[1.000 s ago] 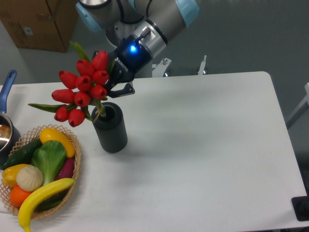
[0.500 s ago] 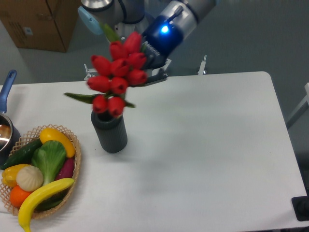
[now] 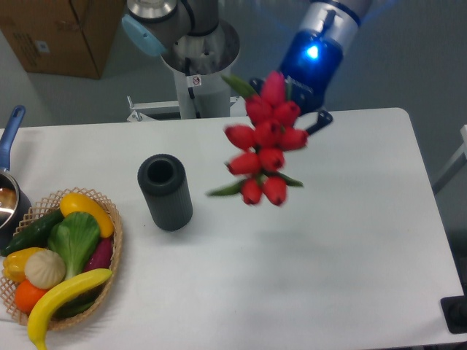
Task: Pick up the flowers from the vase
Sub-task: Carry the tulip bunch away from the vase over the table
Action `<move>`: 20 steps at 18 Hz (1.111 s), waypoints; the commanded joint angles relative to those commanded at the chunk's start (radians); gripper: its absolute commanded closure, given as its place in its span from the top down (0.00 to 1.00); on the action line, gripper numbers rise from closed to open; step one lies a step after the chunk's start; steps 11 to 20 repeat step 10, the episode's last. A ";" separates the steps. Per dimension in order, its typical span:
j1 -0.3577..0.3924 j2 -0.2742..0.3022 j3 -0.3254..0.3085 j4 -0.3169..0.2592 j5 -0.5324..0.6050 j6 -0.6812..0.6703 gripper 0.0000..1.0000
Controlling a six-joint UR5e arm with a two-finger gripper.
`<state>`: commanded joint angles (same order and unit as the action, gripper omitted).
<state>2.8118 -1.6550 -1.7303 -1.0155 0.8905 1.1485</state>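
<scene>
Fixed camera:
Gripper [image 3: 305,111]: I see it closed on the flowers, raised above the table; fingers mostly hidden behind the buds
Flowers [image 3: 264,149]: red tulip bunch, motion-blurred, in the air, clear of the vase and to its right
Vase [image 3: 166,191]: dark ribbed cylinder, upright on the white table [image 3: 328,240], mouth empty
Wicker basket [image 3: 109,222]: fruit and vegetables, left of vase

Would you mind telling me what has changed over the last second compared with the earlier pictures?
The tool, shut on the flowers, lifted the bunch clear of the vase and carried it to the right in the picture, so it now hangs over the table. The vase's mouth is now empty. The vase, the wicker basket of produce and the pan kept their places.
</scene>
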 joint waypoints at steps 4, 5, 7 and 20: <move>-0.020 -0.043 0.017 -0.003 0.232 0.111 0.01; -0.026 -0.049 0.026 -0.005 0.275 0.120 0.03; -0.055 -0.064 0.046 -0.012 0.381 0.120 0.03; -0.093 -0.095 0.048 -0.017 0.510 0.119 0.02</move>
